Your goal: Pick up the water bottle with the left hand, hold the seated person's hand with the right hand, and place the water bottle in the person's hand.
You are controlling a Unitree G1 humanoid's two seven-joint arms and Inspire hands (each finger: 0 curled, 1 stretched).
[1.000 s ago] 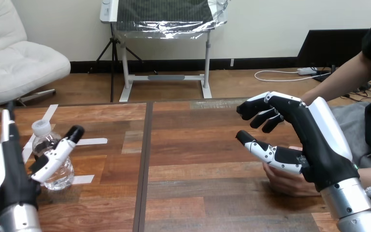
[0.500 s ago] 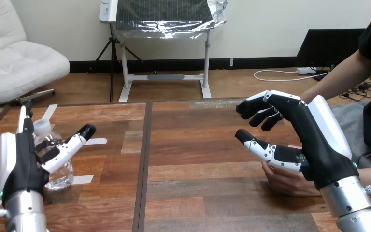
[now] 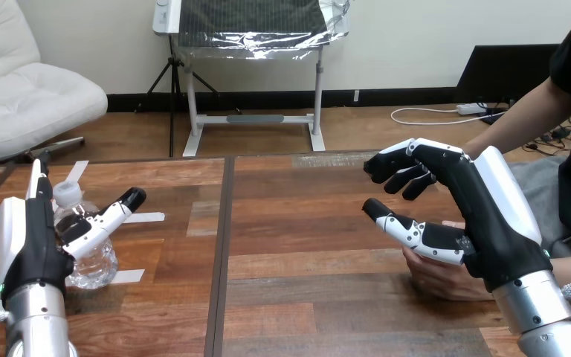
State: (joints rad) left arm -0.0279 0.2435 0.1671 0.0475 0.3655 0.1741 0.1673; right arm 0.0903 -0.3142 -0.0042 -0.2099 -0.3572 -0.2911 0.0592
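A clear water bottle (image 3: 93, 262) with a white cap stands upright on the wooden table (image 3: 305, 223) at the left. My left hand (image 3: 28, 249) is right beside it, open. Its straight thumb (image 3: 111, 213) reaches past the bottle's front and its fingers point up to the left of the cap. I cannot tell whether the hand touches the bottle. At the right, my right hand (image 3: 483, 216) hangs open above the table, fingers loosely bent and holding nothing. The person's hand (image 3: 439, 279) rests on the table just under its palm, partly hidden. No finger is curled round it.
Strips of white tape (image 3: 143, 217) lie on the table near the bottle. A dark seam (image 3: 226, 230) runs front to back between the two tabletop halves. The person's forearm (image 3: 520, 123) comes in from the right.
My left hand has moved forward to the right, coming up alongside the bottle. The right hand and the person's hand have stayed where they were.
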